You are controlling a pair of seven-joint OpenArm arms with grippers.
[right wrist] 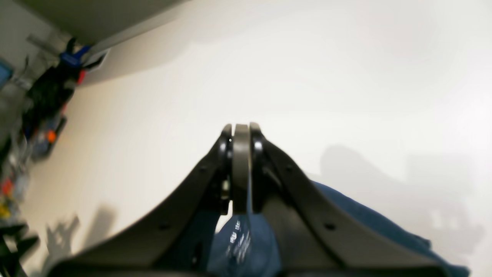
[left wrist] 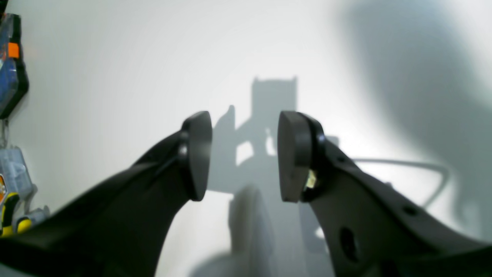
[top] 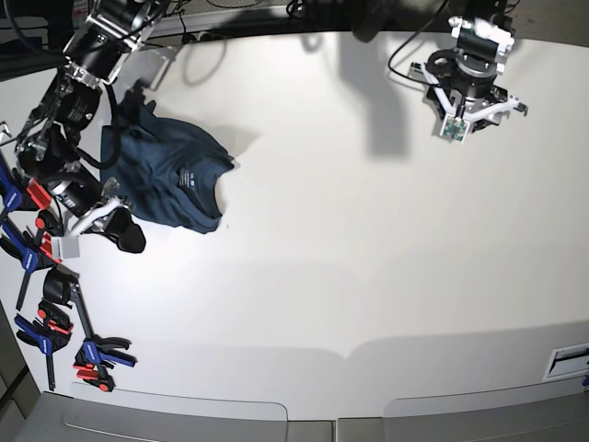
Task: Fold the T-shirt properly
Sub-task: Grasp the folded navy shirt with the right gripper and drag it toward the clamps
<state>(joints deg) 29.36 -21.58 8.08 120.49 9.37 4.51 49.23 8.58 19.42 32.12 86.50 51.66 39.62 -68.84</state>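
- The T-shirt (top: 170,180), plain dark teal-blue, lies crumpled on the white desk (top: 368,276) near its far left corner in the base view, collar label showing near its middle.
- The right gripper (top: 129,235) sits at the near-left edge of the T-shirt; in the right wrist view its fingers (right wrist: 241,169) are pressed flat together, pad against pad.
- Blue cloth of the T-shirt (right wrist: 246,242) shows directly below and behind those closed fingers in the right wrist view, with white label print on it; whether any fabric is pinched between the pads cannot be told.
- The left gripper (left wrist: 244,154) hangs over bare desk well apart from the T-shirt, at the far right corner; its fingers (left wrist: 294,154) stand part open with nothing between them, only their shadow on the desk.
- Red, blue and black clamps (top: 55,336) line the desk's left edge, on the near side of the T-shirt.
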